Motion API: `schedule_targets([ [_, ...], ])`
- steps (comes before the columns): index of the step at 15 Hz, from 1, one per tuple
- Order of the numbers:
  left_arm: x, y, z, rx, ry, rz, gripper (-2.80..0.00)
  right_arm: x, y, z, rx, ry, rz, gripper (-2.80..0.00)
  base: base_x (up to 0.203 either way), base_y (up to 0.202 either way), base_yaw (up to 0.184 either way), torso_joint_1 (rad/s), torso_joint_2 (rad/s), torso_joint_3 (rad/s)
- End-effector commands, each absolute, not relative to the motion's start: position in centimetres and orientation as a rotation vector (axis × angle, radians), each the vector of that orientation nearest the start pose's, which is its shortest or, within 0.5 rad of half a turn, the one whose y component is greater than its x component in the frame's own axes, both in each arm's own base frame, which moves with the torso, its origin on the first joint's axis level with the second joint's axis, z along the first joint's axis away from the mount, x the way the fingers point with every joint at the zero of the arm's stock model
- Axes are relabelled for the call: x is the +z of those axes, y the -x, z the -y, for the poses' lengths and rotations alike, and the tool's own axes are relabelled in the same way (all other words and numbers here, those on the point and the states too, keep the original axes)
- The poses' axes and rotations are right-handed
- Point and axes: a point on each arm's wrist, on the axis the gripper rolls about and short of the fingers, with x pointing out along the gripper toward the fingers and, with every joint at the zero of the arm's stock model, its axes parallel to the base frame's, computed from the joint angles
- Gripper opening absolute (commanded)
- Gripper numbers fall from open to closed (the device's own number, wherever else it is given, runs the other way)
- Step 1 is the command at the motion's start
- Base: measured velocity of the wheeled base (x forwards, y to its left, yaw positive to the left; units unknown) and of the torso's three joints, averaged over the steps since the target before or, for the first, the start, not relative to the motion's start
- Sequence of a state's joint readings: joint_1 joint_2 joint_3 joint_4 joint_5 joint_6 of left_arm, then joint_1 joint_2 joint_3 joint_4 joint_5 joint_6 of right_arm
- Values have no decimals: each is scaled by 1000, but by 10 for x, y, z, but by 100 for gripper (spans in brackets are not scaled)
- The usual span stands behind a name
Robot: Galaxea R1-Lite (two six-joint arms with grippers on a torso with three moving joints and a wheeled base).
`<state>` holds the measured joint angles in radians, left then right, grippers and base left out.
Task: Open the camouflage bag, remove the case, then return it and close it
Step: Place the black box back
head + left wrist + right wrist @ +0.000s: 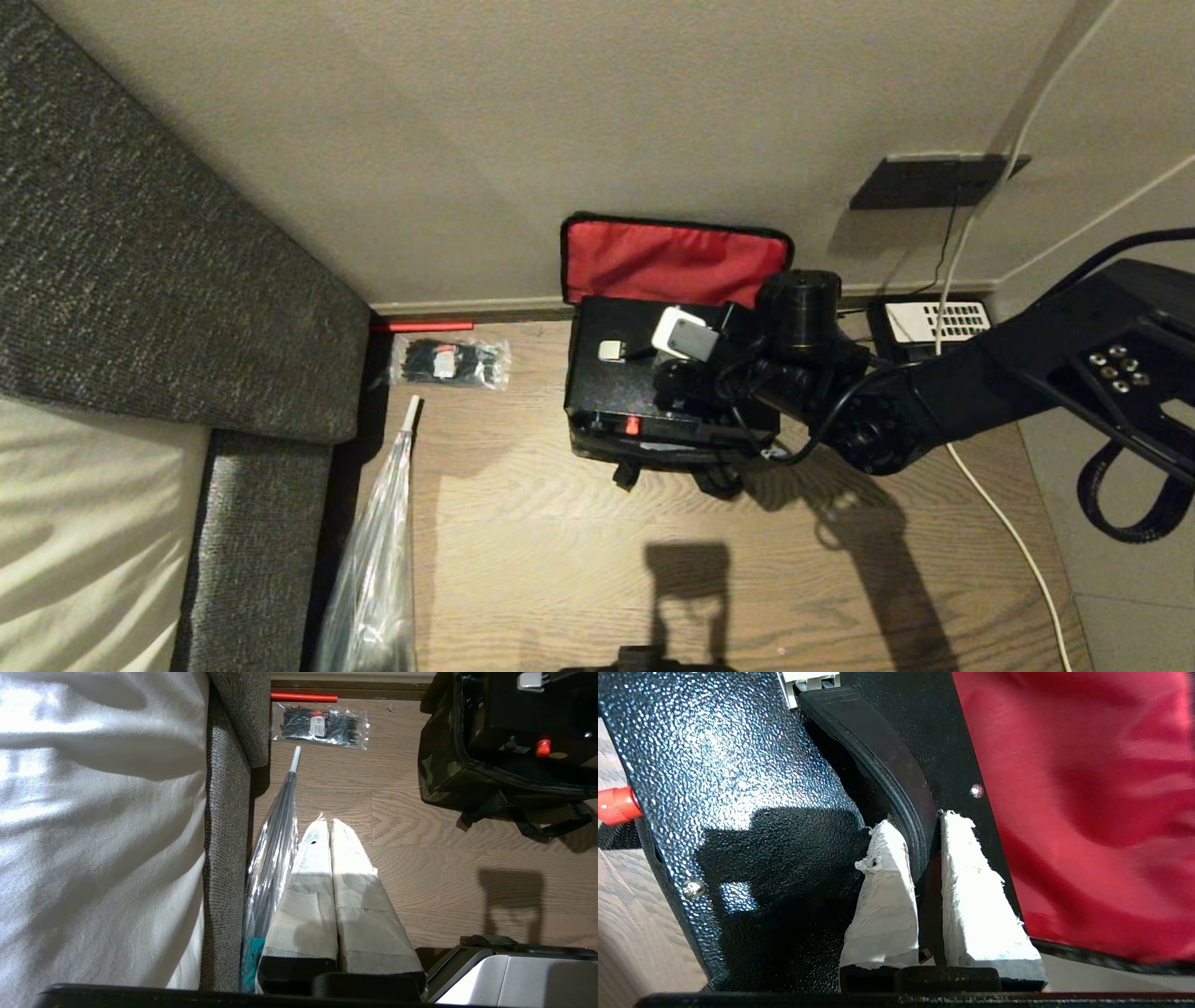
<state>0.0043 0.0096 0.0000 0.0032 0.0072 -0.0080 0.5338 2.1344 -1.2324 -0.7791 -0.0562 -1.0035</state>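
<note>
A: Head view first. Where's the camouflage bag (pixel 597 446)?

B: Just right of centre, on the wood floor (pixel 560 560) against the wall, its red-lined lid (pixel 674 261) flipped up at twelve o'clock. The case (pixel 616 373), flat and black, sits in the bag's open top, red mark toward six o'clock. The right arm reaches in from three o'clock, and the right gripper (pixel 695 387) is over the case's right half.

A: Left wrist view?

B: The left gripper (pixel 331 826) hangs over bare floor, its taped fingers (pixel 308 896) pressed together on nothing. The bag is at two o'clock, a packet of cable ties (pixel 322 724) at twelve, a folded clear umbrella by the sofa (pixel 224 835).

A: Right wrist view?

B: The right gripper's fingers (pixel 882 896) are clamped on the case's black curved handle (pixel 887 765), the red lining at three o'clock.
</note>
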Motion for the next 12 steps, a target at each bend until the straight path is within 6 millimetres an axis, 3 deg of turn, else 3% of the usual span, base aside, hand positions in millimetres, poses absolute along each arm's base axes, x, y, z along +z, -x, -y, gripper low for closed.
schedule_targets([
  [1,75,22,0,12,8,-17,-280,142,-375,-220,503,1017,119,-280,0,0,0,0,0,0],
  [12,75,21,0,12,9,-29,-280,84,-406,-224,546,968,12,-280,0,0,0,0,0,0],
])
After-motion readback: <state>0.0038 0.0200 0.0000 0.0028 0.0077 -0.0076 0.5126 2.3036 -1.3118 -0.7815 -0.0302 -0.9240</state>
